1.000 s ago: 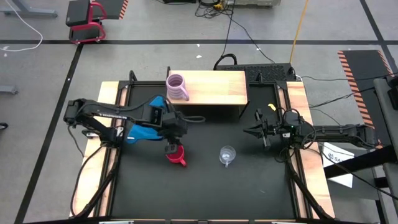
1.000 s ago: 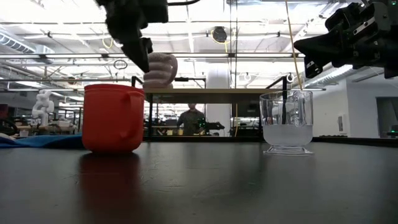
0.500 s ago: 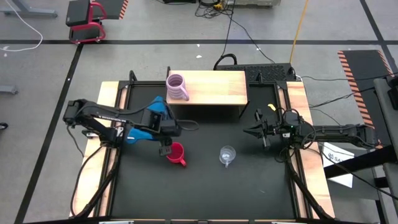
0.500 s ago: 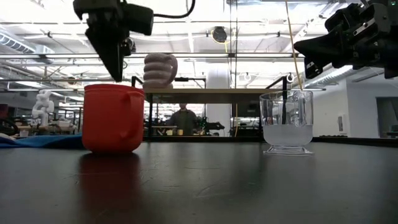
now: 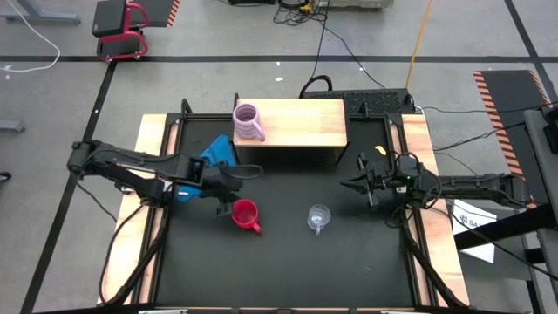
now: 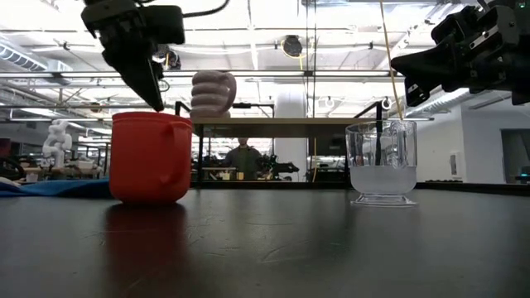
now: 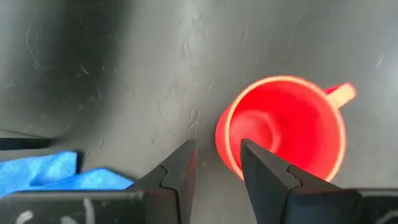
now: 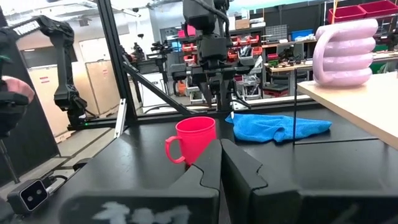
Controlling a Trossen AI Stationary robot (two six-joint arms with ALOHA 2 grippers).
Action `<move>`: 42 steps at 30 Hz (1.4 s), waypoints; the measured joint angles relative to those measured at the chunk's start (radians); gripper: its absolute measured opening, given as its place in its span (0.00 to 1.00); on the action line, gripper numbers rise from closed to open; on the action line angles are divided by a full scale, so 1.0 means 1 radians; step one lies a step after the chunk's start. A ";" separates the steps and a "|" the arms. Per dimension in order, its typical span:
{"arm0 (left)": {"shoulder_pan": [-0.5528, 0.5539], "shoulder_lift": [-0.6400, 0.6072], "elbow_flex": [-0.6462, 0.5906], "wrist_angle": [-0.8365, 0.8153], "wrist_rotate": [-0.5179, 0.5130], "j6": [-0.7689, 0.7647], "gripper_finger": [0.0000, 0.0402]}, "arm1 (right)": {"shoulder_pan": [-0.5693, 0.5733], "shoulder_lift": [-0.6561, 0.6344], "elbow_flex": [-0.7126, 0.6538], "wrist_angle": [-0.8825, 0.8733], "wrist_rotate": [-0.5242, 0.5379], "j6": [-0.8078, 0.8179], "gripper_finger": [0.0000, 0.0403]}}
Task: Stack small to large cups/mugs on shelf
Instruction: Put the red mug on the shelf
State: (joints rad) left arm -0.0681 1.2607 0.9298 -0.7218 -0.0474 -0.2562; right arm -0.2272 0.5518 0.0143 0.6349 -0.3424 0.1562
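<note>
Cups stood in three spots: the ribbed lilac-pink mug (image 5: 248, 122) sat on the left end of the light-wood shelf (image 5: 301, 122) in the upper middle of the high view, the red mug (image 5: 245, 214) stood upright on the dark table (image 5: 288, 262) just below and left of centre with its handle toward the lower right, and the clear glass cup (image 5: 318, 216) stood to its right, well apart from it. A blue cloth (image 5: 209, 157) lay on the table at the left, below the shelf's left end. The left gripper (image 5: 223, 207) hung at the red mug's left rim; in the left wrist view its two dark fingers (image 7: 267, 171) were parted a little, one over the mug's rim and one outside it, and they held nothing. In the low view it hung just above the left side of that mug. The right gripper (image 5: 347, 184) waited at the right of the table, above and right of the glass cup, its fingers pressed together and empty
</note>
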 joint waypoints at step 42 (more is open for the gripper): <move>-0.072 -0.450 -0.623 0.785 0.074 0.161 0.31 | 0.000 0.021 0.000 0.043 0.000 0.000 0.00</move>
State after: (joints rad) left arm -0.1402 0.8104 0.3073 0.0628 0.0269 -0.0948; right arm -0.2272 0.5724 0.0143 0.6781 -0.3420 0.1558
